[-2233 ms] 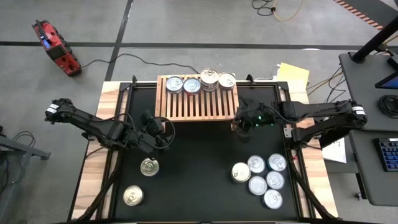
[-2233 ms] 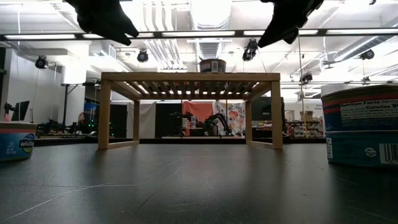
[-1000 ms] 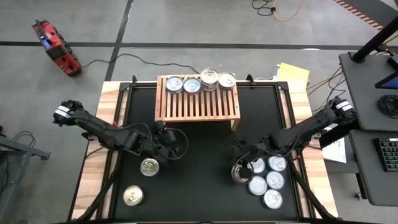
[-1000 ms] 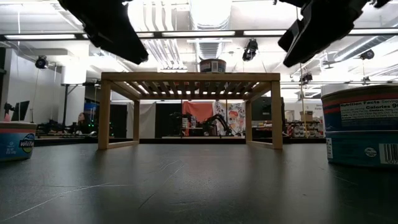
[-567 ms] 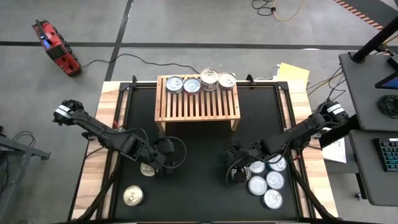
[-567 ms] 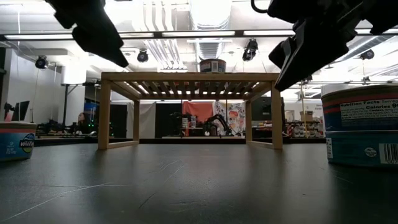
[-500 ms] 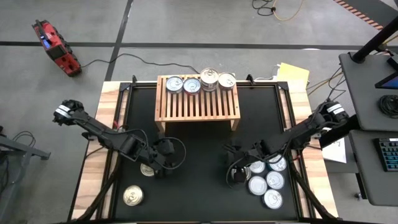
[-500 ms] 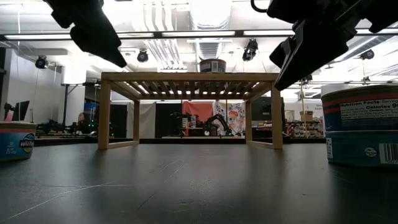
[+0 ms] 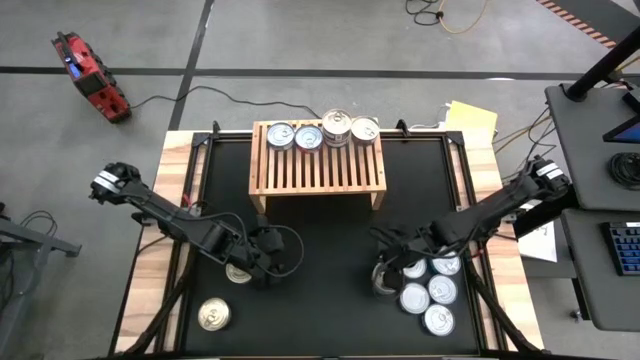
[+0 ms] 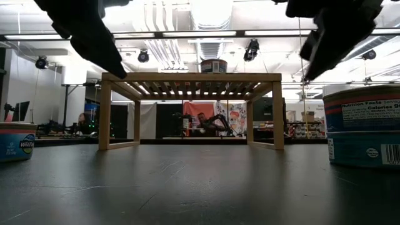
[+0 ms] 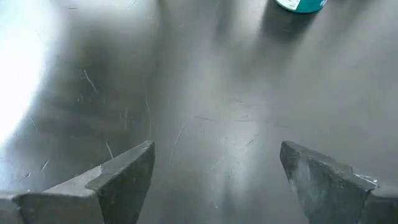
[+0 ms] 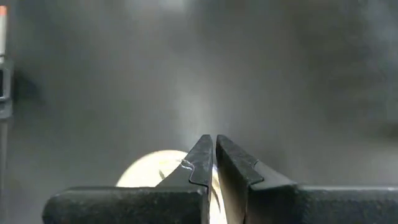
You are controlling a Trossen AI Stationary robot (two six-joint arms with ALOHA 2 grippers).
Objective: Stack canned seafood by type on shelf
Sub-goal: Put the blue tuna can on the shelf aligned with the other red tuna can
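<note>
While the left gripper point(image 9: 268, 262) has slid over bare table, right of the left tins point(image 9: 238, 271), with fingers spread, the right gripper point(image 9: 385, 268), fingers pressed together and empty, has dropped from beside the shelf point(image 9: 317, 170) to the six-tin cluster point(image 9: 428, 292). Four cans point(image 9: 322, 129) sit shelved; looks like the next pickups are coming.

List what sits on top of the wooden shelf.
Four cans stand along the back edge of the shelf: two flat tins, a taller stack and another tin. How many cans the taller stack holds is hidden from above. The remaining slats are bare.
</note>
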